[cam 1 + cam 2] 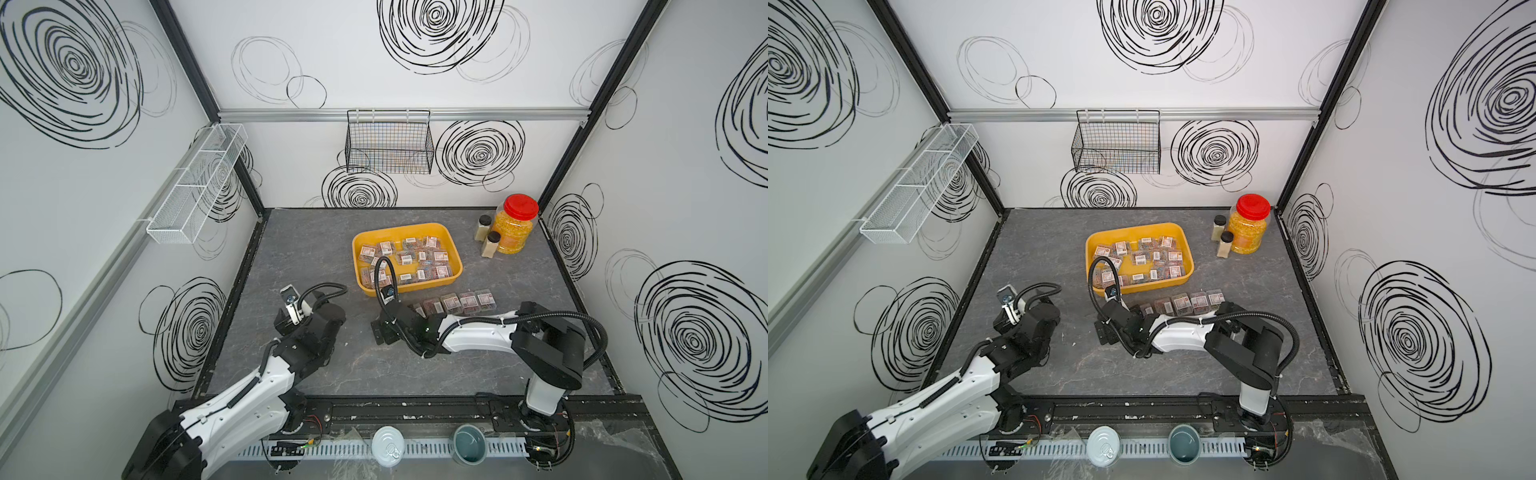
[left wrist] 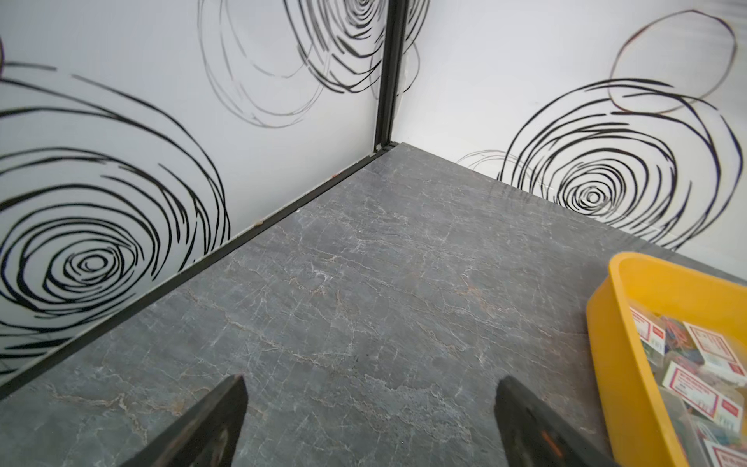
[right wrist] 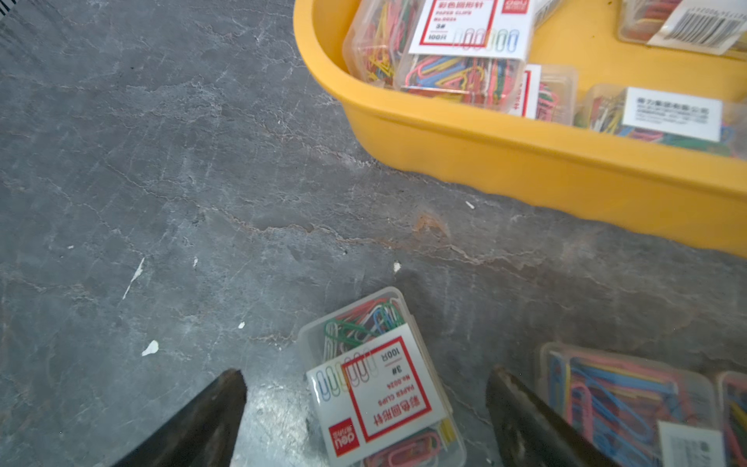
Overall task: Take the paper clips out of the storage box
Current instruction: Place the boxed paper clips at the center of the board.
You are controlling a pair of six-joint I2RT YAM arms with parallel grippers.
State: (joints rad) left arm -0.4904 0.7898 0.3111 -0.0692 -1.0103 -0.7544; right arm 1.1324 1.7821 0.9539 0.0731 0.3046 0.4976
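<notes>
The left arm (image 1: 249, 395) stands folded, elbow raised, well to the left of the storage box (image 3: 525, 170); the left gripper (image 2: 370, 384) points down and away past the box's left end, jaws wide apart. The right arm (image 1: 478, 336) lies low, stretched leftward along the box's near side. The right gripper (image 3: 366, 376) hangs just before the box's near-left corner, jaws spread wide.

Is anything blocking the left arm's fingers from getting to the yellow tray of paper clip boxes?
Nothing visible does. The left gripper, fingers apart, hangs over bare grey table, and only that tabletop lies between it and the yellow tray. The paper clip cases lie inside, uncovered.
</notes>
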